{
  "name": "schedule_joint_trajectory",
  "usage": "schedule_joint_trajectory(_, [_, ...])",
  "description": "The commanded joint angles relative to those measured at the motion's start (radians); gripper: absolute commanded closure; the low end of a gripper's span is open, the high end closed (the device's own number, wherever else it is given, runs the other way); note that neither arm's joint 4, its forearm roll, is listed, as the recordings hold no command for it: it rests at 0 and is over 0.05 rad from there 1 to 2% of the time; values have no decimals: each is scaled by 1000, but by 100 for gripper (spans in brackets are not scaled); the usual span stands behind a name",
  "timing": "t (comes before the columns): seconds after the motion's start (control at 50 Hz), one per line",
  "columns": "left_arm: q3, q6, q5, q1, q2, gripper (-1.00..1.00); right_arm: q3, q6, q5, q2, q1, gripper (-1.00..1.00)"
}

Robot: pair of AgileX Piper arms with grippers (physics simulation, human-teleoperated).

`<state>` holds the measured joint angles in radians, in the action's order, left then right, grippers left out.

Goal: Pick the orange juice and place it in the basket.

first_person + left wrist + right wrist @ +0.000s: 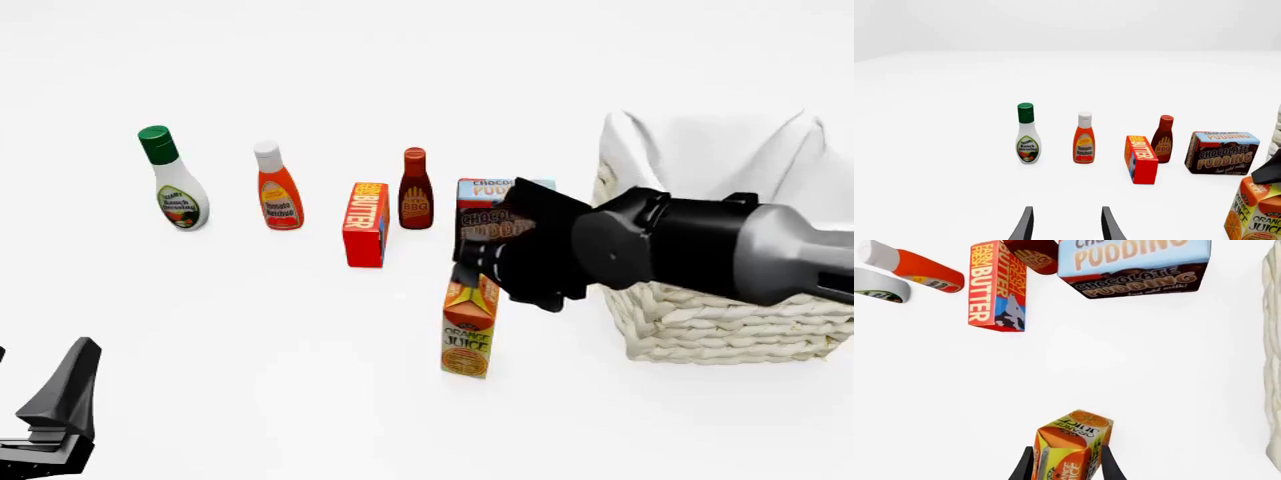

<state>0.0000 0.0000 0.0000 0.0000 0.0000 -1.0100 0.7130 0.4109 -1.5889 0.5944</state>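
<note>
Orange juice is sitting between the right claw fingers by its gabled top alone, risking slipping or tipping before reaching the basket beside the claw.

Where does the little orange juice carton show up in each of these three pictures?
Left wrist view: orange juice carton in the lower right corner, partly cut off.
Front view: the carton stands at centre, left of the basket, under the right gripper.
Right wrist view: its gable top sits at bottom centre, between the gripper's fingers.
Shared landmark: the red butter box.
</note>
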Motion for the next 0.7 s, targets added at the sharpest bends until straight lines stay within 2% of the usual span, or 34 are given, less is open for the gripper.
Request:
schedule_joint_trajectory(0.02, [0,0,0,0,0,-100,23,12,-13,-16,17,-100])
schedule_joint_trajectory(0.26, [0,0,0,0,0,-100,78,65,-66,-46,65,-100])
schedule_joint_trajectory(0.36, [0,0,0,0,0,-100,86,67,-74,-58,70,-100])
schedule_joint_trajectory(0.38, [0,0,0,0,0,-100,81,53,-69,-59,61,100])
schedule_joint_trajectory(0.7, [0,0,0,0,0,-100,65,13,-57,-15,38,100])
